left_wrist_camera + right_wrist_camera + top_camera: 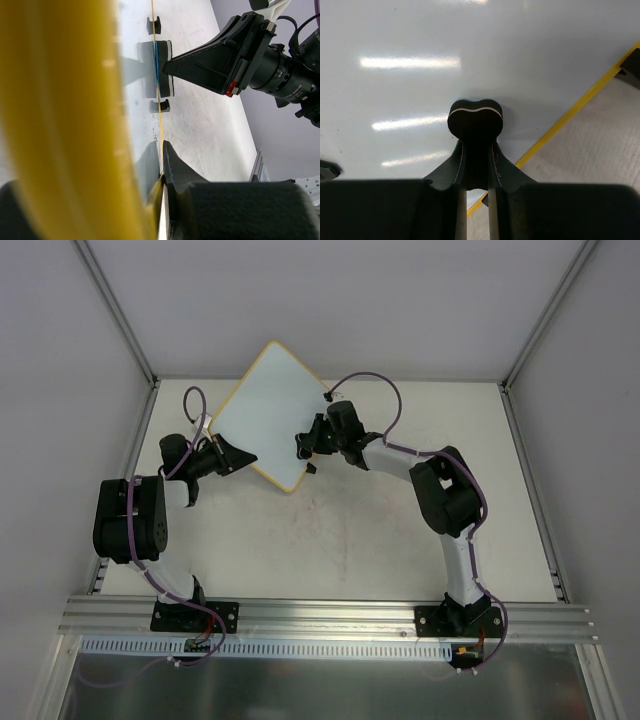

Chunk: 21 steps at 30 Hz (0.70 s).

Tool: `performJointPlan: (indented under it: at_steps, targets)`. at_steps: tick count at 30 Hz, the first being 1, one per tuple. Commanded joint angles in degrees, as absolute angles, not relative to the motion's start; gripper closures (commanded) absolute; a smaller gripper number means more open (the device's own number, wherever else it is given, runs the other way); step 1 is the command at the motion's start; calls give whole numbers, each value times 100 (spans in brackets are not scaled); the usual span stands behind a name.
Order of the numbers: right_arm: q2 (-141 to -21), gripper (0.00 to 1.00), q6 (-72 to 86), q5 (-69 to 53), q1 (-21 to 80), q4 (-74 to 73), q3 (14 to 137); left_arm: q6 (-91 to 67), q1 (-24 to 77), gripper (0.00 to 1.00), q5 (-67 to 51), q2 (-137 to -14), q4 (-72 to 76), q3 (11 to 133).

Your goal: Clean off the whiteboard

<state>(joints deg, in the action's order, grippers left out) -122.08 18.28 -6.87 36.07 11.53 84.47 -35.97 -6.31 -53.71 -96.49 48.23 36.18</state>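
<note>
Overhead, the whiteboard (268, 410) sits upper centre, the left gripper (238, 457) clamping its edge; the right wrist view reveals the right gripper (476, 147) pinching a black eraser (475, 116), also visible from above.

Open in front, crowded at the back.
Open passage over the near table (340, 540) between the arms; farther back, barred by the tilted whiteboard (272, 412), left gripper (240, 456) clamped on its left edge, right gripper (304, 446) holding an eraser (475, 116) against its face; walled behind and at both sides.
</note>
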Motion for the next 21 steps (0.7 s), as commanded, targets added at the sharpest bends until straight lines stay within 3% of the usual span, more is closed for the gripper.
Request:
performJointPlan:
  at_steps: [1, 13, 21]
  targets:
    - [-12313, 100, 1705, -114, 3489, 422, 8209, -3190, -545, 100, -5669, -9624, 4588, 3524]
    - [-11910, 100, 1407, -79, 3428, -130, 9087, -3190, -554, 100, -5651, -9642, 4570, 3516]
    - [-11146, 100, 985, 255, 3226, -527, 8948, -3190, -554, 100, -5616, -9659, 4544, 3542]
